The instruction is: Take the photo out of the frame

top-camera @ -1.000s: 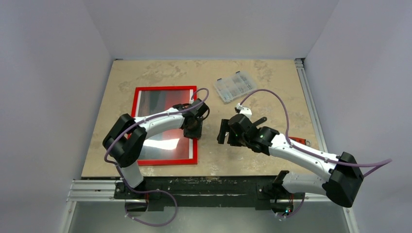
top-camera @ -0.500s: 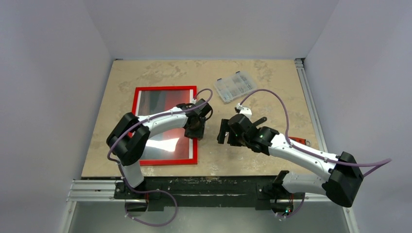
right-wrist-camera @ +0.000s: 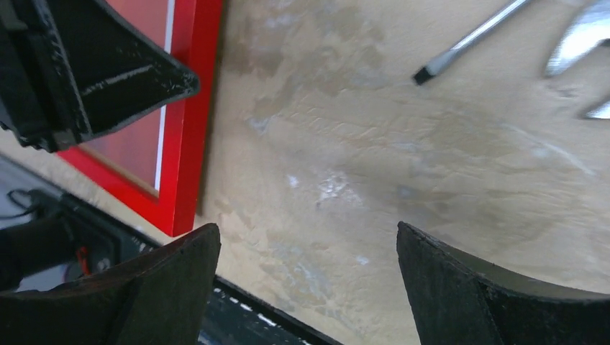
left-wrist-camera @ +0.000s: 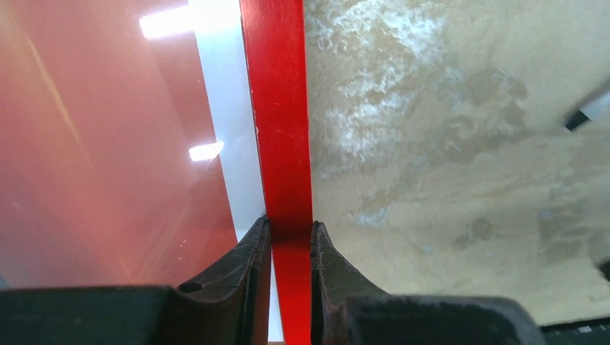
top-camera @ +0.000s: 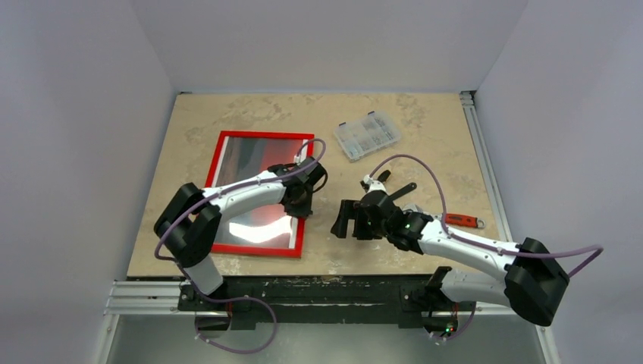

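Note:
The red frame [top-camera: 306, 163] lies on the table's left half, slightly skewed, with the photo [top-camera: 254, 152] inside it under glare. My left gripper [top-camera: 298, 203] is shut on the frame's right rail. In the left wrist view its fingers [left-wrist-camera: 252, 259] pinch the red rail [left-wrist-camera: 277, 108]. The photo's red-orange surface [left-wrist-camera: 108, 144] and white edge strip [left-wrist-camera: 223, 144] lie to the left of the rail. My right gripper [top-camera: 347, 221] is open and empty over bare table, just right of the frame. The right wrist view [right-wrist-camera: 306, 233] shows the frame's near corner [right-wrist-camera: 183, 180].
A clear plastic parts box [top-camera: 367, 135] sits at the back, right of centre. A red-handled tool [top-camera: 462, 221] lies beside the right arm; a metal shaft [right-wrist-camera: 467, 42] shows in the right wrist view. The table's near edge and black rail [top-camera: 318, 287] are close.
The frame has turned slightly in the left gripper's grip, far end shifting right. The right gripper moved toward the near edge and a little left, uncovering the red-handled tool.

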`<state>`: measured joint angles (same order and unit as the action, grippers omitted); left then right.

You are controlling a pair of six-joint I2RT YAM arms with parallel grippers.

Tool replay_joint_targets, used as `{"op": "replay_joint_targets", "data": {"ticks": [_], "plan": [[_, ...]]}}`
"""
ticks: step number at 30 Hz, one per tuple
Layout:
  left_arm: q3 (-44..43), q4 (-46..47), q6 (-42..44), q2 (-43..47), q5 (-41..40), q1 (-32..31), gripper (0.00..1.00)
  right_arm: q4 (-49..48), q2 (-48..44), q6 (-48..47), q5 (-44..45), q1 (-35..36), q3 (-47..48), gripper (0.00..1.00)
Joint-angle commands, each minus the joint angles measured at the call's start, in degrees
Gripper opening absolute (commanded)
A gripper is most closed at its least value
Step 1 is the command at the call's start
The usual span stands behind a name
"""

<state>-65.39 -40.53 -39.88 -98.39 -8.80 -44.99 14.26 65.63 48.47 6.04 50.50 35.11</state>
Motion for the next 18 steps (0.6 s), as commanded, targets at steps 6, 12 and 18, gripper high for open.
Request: {"op": "replay_joint_targets", "data": {"ticks": [6,12,18], "plan": [[0.3,0.6,2.3,15.6,6.3,0.6,0.00,-33.8,2.0,6.4,-14.1,-0.1,-7.8,0.90],[1.7,-0.2,2.9,20.5,7.3,0.8,0.00,-39.9,2.4,14.8,-18.0,-7.4,-7.9,0.89],[1.7,-1.1,3.8,23.6,7.5,0.9,0.00,-37.4,10.1,13.2,-23.2,-12.8,0.8,0.92]]}}
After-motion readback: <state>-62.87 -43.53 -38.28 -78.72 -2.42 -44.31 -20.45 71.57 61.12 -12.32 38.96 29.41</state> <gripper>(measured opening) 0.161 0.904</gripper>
